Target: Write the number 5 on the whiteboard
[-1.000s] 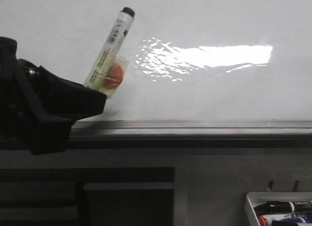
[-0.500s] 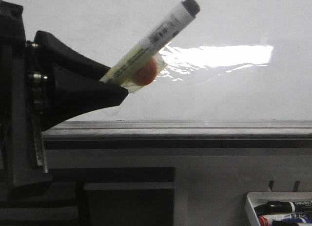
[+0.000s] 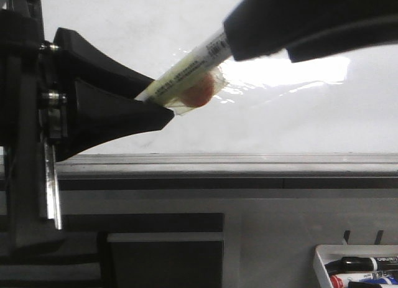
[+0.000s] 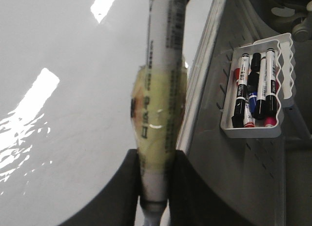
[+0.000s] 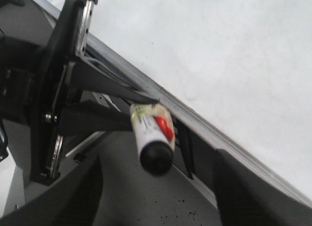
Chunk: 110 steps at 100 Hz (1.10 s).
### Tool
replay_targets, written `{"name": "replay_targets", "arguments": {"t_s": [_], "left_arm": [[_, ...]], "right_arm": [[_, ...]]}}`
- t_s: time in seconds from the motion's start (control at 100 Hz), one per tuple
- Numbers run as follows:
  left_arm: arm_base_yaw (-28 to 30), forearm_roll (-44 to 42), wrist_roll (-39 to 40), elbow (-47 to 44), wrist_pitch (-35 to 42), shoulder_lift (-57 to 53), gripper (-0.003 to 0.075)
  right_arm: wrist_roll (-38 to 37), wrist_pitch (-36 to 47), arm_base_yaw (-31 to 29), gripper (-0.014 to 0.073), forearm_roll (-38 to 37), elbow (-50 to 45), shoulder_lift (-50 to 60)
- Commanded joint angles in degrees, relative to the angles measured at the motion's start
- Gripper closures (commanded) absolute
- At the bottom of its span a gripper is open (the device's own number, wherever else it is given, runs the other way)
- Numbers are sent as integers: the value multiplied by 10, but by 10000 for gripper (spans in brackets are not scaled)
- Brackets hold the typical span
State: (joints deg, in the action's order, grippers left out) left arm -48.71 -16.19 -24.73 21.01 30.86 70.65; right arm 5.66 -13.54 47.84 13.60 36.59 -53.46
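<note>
left hand (image 3: 165, 111): grasping marker (image 3: 186, 73) | right hand (image 5: 156, 196): apparently spread around cap | whiteboard (image 3: 280, 126): blank

A hard white glare streaked the glossy whiteboard (image 3: 280, 126) in the front view, blown out to pure white beside the marker (image 3: 186, 76), with rippled reflections at its edge. The claws and arms there read as near-black, the left one's detail clear, the right one blurred. The left wrist view showed two slanted glare bars and a soft, close marker. The right wrist view was evenly lit, its cap blurred.
</note>
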Motion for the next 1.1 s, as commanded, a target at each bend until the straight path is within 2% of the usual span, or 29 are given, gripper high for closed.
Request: {"name": "replay_targets", "arguments": {"t_s": [0.0, 0.16, 0.21, 0.26, 0.28, 0.31, 0.32, 0.33, 0.34, 0.36, 0.45, 0.5, 0.57, 0.69, 0.76, 0.89, 1.01, 1.09], "left_arm": [[0, 5, 1, 17, 43, -9, 741], [0, 5, 1, 17, 43, -9, 741], [0, 5, 1, 17, 43, -9, 741], [0, 5, 1, 17, 43, -9, 741], [0, 5, 1, 17, 43, -9, 741], [0, 5, 1, 17, 43, -9, 741], [0, 5, 1, 17, 43, -9, 741], [0, 5, 1, 17, 43, -9, 741], [0, 5, 1, 17, 43, -9, 741], [0, 5, 1, 17, 42, -9, 741], [0, 5, 1, 17, 42, -9, 733], [0, 5, 1, 17, 42, -9, 699], [0, 5, 1, 17, 42, -9, 598], [0, 8, 1, 17, 42, -9, 341], [0, 36, 2, 17, 42, -13, 267], [-1, 96, 2, 17, 11, -48, 277], [-1, 154, 2, 17, -92, -107, 283], [-1, 228, 2, 17, -138, -156, 283]], "right_arm": [[8, 47, 2, 176, 3, 38, -19], [8, 52, 7, 181, 3, 53, -62], [8, 45, 11, 225, 8, 59, -72], [8, 36, 13, 330, 17, 66, -79], [8, 35, 13, 416, 25, 68, -82], [8, 36, 13, 489, 30, 71, -82], [8, 37, 13, 565, 30, 72, -82], [8, 37, 13, 565, 30, 72, -82], [8, 39, 13, 615, 30, 72, -82], [8, 44, 13, 660, 30, 72, -82], [8, 64, 13, 655, 32, 72, -81], [8, 68, 13, 655, 32, 72, -81], [8, 68, 13, 655, 32, 72, -81], [8, 51, 13, 655, 32, 72, -82], [8, 43, 13, 655, 32, 72, -83], [-2, 23, 6, 655, 33, 72, -87], [-2, 27, -1, 655, 33, 75, -88], [-2, 17, -10, 655, 33, 89, -97]]}}
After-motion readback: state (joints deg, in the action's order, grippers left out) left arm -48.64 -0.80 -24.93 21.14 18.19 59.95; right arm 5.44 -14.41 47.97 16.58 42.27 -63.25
